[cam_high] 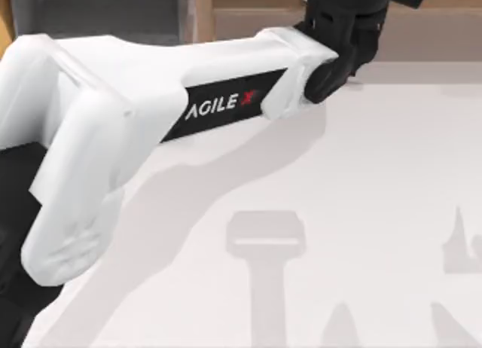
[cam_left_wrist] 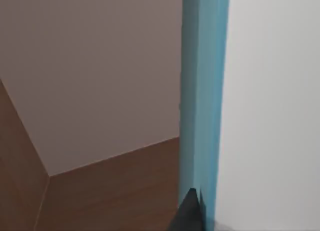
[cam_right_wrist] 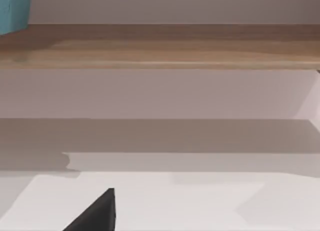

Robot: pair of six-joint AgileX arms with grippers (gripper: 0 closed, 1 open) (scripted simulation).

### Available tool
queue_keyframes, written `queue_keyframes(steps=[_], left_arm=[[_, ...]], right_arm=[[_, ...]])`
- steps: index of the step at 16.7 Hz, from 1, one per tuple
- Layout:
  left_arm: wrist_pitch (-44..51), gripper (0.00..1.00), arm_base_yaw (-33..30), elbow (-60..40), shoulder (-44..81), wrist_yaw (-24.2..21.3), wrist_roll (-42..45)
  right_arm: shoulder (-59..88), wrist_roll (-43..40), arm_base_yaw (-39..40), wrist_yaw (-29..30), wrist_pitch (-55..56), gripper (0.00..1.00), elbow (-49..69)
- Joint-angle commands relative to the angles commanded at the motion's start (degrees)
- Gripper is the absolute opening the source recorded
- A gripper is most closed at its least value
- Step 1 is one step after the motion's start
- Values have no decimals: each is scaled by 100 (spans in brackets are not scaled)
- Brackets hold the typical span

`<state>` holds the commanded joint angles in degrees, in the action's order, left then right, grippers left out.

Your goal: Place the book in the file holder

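White left arm (cam_high: 151,114) reaches to the desk's far edge; its claw (cam_high: 343,39) grips the teal book (cam_left_wrist: 202,101) upright beside the brown shelf (cam_right_wrist: 160,46). Book judged stiff, fairly heavy; hold across covers.

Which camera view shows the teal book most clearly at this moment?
The left wrist view: the book stands as a long teal strip with a white face beside it, a dark fingertip against it. The right wrist view catches a teal corner. In the top view the left arm covers it.

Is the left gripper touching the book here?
Touching. The left wrist view shows a dark finger lying against the book's teal cover, no gap between them.
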<state>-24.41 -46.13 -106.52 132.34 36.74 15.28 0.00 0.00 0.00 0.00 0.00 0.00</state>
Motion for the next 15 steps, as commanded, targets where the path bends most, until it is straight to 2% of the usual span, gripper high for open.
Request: queue_keyframes(steps=[9,15], left_arm=[[-566,0,174,3937,-2766,-1273,2818],[-966,0,909,6338,-3897,-1921,4687]], right_arm=[[0,0,0,0,0,100,0],[0,0,0,0,0,100,0]])
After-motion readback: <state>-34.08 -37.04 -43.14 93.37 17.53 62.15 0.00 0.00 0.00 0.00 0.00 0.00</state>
